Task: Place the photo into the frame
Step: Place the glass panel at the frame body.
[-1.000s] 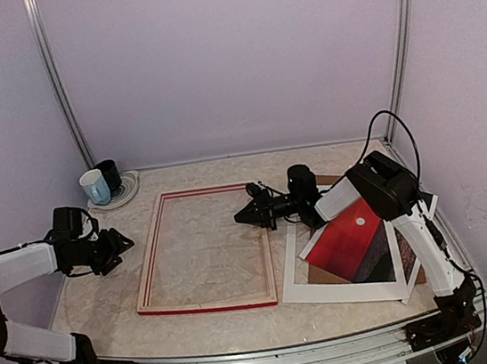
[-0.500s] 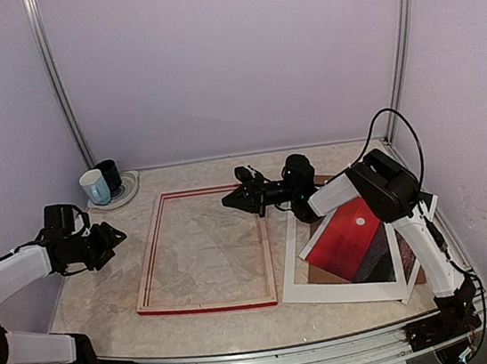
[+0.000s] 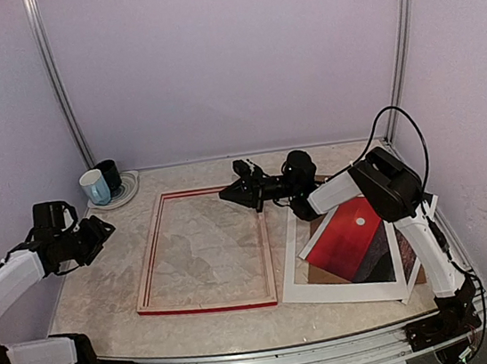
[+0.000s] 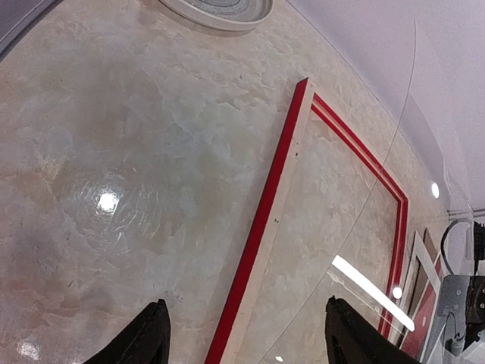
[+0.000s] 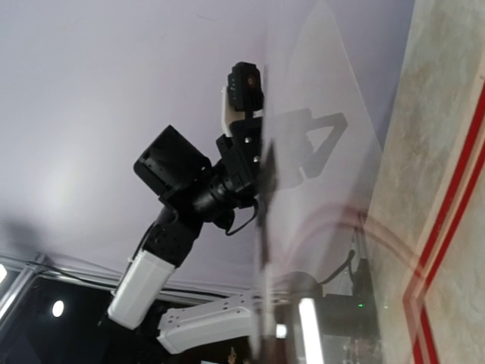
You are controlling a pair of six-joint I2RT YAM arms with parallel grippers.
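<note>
The frame [image 3: 208, 306] lies flat at the table's middle, pale wood face with red sides; its left rail shows in the left wrist view [image 4: 261, 220]. The photo [image 3: 349, 235], a red sunset with a white sun, lies to its right on a white mat [image 3: 339, 291] and brown board [image 3: 323, 272]. My right gripper [image 3: 227, 193] is above the frame's far right corner, shut on the edge of a clear pane [image 5: 263, 227] that tilts up over the frame. My left gripper [image 3: 99, 231] is open and empty, left of the frame, with both fingertips low in its wrist view [image 4: 242, 334].
Two mugs [image 3: 100, 183] stand on a plate [image 4: 220, 9] at the back left corner. Purple walls close in the table on three sides. The mat and board fill the right side near the right arm's base.
My right gripper has risen with the clear pane. My left arm has drawn back to the left, away from the frame.
</note>
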